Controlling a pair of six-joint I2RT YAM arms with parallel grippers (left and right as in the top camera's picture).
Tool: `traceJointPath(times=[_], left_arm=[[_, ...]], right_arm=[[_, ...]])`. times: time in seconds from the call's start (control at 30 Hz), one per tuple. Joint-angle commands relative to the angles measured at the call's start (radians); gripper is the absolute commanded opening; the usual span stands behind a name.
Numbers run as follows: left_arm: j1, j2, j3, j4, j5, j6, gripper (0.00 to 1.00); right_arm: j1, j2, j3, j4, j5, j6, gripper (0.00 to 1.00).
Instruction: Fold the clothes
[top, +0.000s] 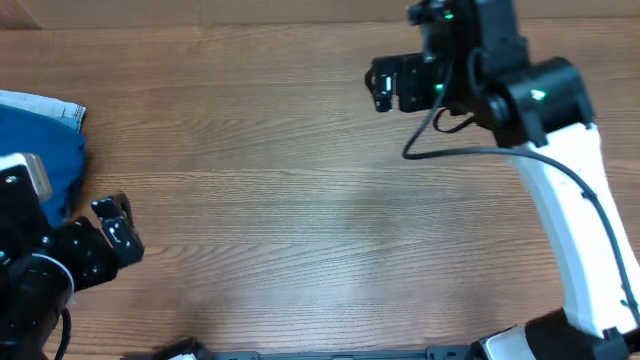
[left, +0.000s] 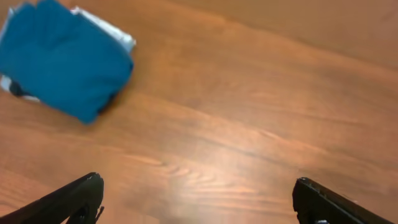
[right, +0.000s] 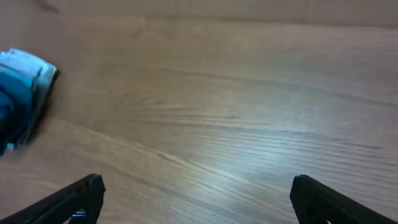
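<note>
– Now, report progress on the fold.
– Judged largely complete. Locate the clothes (top: 45, 150) at the far left edge of the counter (top: 300, 200), gathered into a compact teal block with no sleeve or collar spread out. Seen resting on top of a pale denim stack (top: 50, 105), touching it.
– Confirm hand states.
– Note the left hand (top: 122, 228) just beside the clothes, toward the near edge, spread fully wide and holding nothing. Note the right hand (top: 378, 88) well apart, over bare wood at the far side, likewise spread wide and empty. Verify on both wrist views: only counter between the fingers.
– List remaining work.
– Probably none beyond tidying. Check the lower corner of the block in the left wrist view for a slightly loose, rounded fold. Cannot confirm squareness of all edges: partly cut off by the frame, partly hidden under the left arm.
– Report obstructions.
– None found on the open counter. Treat the denim underneath as the one hazard: avoid pinching it together with the teal fabric in any further grasp.
</note>
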Motion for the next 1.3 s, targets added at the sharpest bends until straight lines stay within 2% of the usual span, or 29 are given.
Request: traceJointPath(times=[0.0, 0.43, 0.67, 0.73, 0.83, 0.97, 1.1, 1.27], left_arm=[[-0.007, 0.005, -0.001, -0.004, 0.012, 0.011, 1.0], [-0.007, 0.008, -0.001, -0.004, 0.008, 0.011, 1.0], [-0.007, 0.008, -0.001, -0.004, 0.008, 0.011, 1.0], [-0.007, 0.008, -0.001, -0.004, 0.008, 0.011, 1.0], [-0.007, 0.008, -0.001, -0.004, 0.008, 0.011, 1.0], [-0.007, 0.008, -0.001, -0.004, 0.008, 0.011, 1.0], [-0.007, 0.008, -0.001, -0.004, 0.008, 0.011, 1.0], [-0.007, 0.008, -0.001, -0.004, 0.008, 0.011, 1.0]], right_arm=[[-0.016, -0.015, 0.02, -0.011, 0.015, -0.005, 1.0], [-0.016, -0.015, 0.019, -0.044, 0.009, -0.005, 1.0], [-0.016, -0.015, 0.019, -0.182, -0.051, -0.005, 1.0], [-0.018, -0.015, 0.02, -0.171, -0.042, -0.006, 1.0], [-0.03, -0.032, 0.02, -0.037, -0.034, -0.047, 1.0], [-0.091, -0.129, 0.02, 0.07, -0.034, -0.05, 1.0], [-0.158, -0.293, 0.019, 0.043, 0.015, -0.118, 1.0], [-0.195, -0.42, 0.011, -0.01, 0.179, -0.152, 1.0]])
